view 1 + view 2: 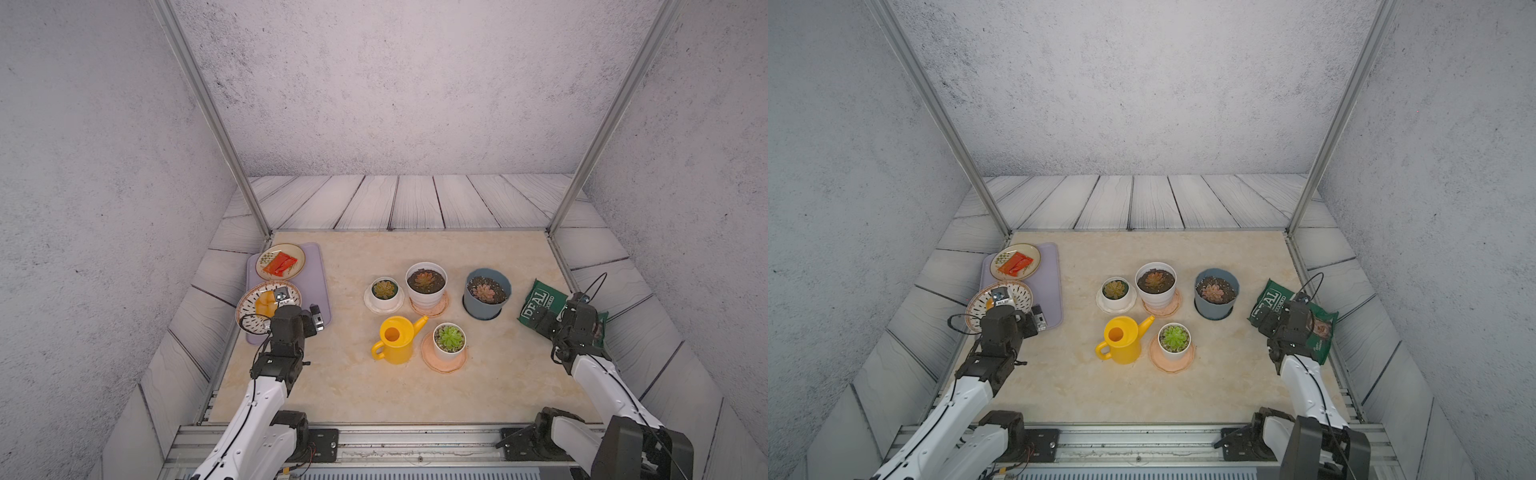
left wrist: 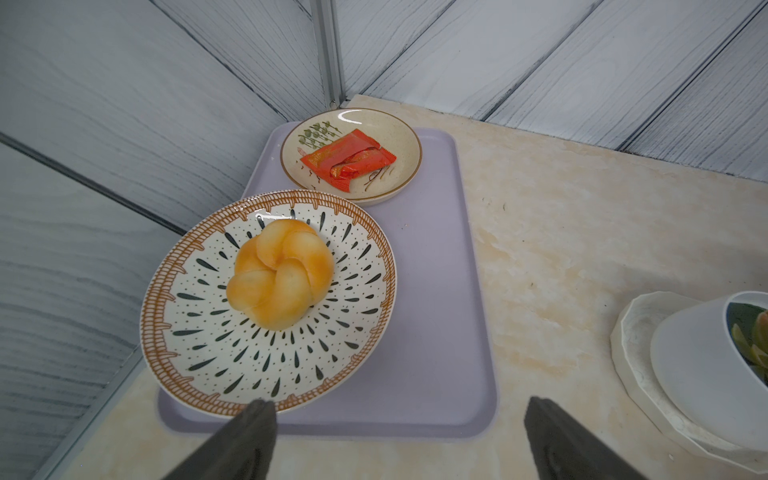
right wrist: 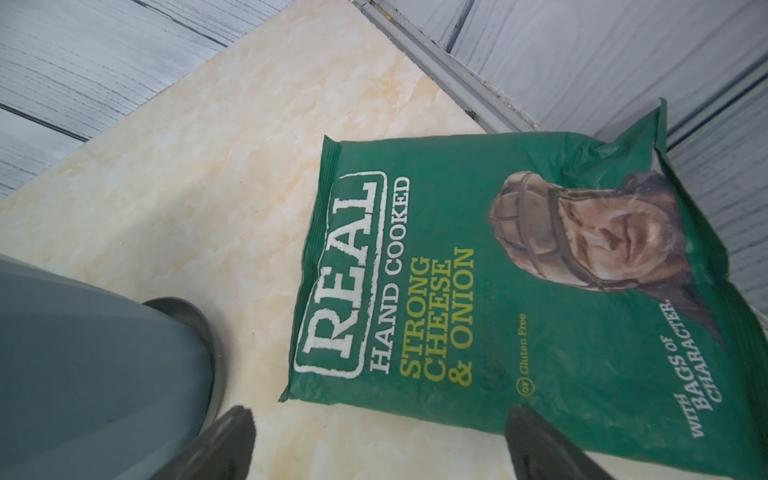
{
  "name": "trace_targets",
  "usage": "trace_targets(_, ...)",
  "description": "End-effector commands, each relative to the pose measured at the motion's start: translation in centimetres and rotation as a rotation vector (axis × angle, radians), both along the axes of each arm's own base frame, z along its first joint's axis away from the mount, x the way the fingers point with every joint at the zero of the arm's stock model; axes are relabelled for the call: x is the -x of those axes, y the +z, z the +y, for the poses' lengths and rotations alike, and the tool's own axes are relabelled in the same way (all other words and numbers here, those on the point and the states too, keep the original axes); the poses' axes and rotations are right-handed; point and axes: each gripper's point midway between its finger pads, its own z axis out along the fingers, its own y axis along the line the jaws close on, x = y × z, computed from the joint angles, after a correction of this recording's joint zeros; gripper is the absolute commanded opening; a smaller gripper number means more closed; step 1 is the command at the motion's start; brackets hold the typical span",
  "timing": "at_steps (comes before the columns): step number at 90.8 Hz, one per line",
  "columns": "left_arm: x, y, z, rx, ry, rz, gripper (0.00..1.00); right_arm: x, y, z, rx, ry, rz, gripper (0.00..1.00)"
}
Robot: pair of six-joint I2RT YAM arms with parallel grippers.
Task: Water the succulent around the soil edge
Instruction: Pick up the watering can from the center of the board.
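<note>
A yellow watering can (image 1: 397, 338) (image 1: 1123, 338) stands upright mid-table, its spout toward the back right and its handle toward the front left. Just right of it a bright green succulent (image 1: 449, 337) (image 1: 1174, 336) grows in a small white pot on a peach saucer (image 1: 444, 360). Neither gripper touches either one. My left gripper (image 2: 395, 415) (image 1: 299, 320) hovers open and empty over the near edge of the lilac tray, far left of the can. At the table's right edge my right gripper (image 3: 378, 419) (image 1: 548, 322) hangs open and empty beside the crisp bag.
Behind the can stand three more potted succulents: a small white bowl pot (image 1: 384, 293), a taller white pot (image 1: 426, 284) and a grey pot (image 1: 487, 293) (image 3: 83, 365). The lilac tray (image 1: 320, 270) (image 2: 436, 332) carries a bread-roll plate (image 2: 208, 345) and a red-packet plate (image 2: 399, 137). A green crisp bag (image 3: 498, 270) lies at right.
</note>
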Motion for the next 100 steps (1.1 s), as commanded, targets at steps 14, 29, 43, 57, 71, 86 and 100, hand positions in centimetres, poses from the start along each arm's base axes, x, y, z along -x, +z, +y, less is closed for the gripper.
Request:
trace_targets(14, 0.7, 0.1, 1.3, -0.007, 0.073, -0.003, 1.00, -0.1, 0.5, 0.0, 0.012, 0.006, -0.021, 0.99)
trace_targets(29, 1.6, 0.4, 1.8, 0.023, 0.117, -0.046, 1.00, 0.3, 1.4, 0.3, 0.014, 0.017, -0.059, 0.99)
trace_targets(43, 2.2, 0.9, 1.3, 0.088, 0.109, -0.091, 1.00, 0.9, 3.0, 0.8, 0.017, 0.031, -0.115, 0.99)
trace_targets(57, 2.1, 1.4, -0.8, 0.173, 0.004, -0.109, 1.00, 1.5, 3.8, 1.5, -0.009, 0.049, -0.143, 0.99)
trace_targets(71, 2.4, 1.5, -2.8, 0.264, -0.076, -0.083, 1.00, 2.1, 3.8, 2.7, -0.078, 0.075, -0.132, 0.99)
trace_targets(86, 3.2, 0.9, -6.0, 0.357, -0.209, -0.053, 1.00, 2.6, 3.2, 5.0, -0.181, 0.157, -0.101, 0.99)
trace_targets(100, 4.7, 1.0, -8.9, 0.360, -0.319, -0.038, 1.00, 3.2, 3.6, 5.7, -0.198, 0.182, -0.095, 0.99)
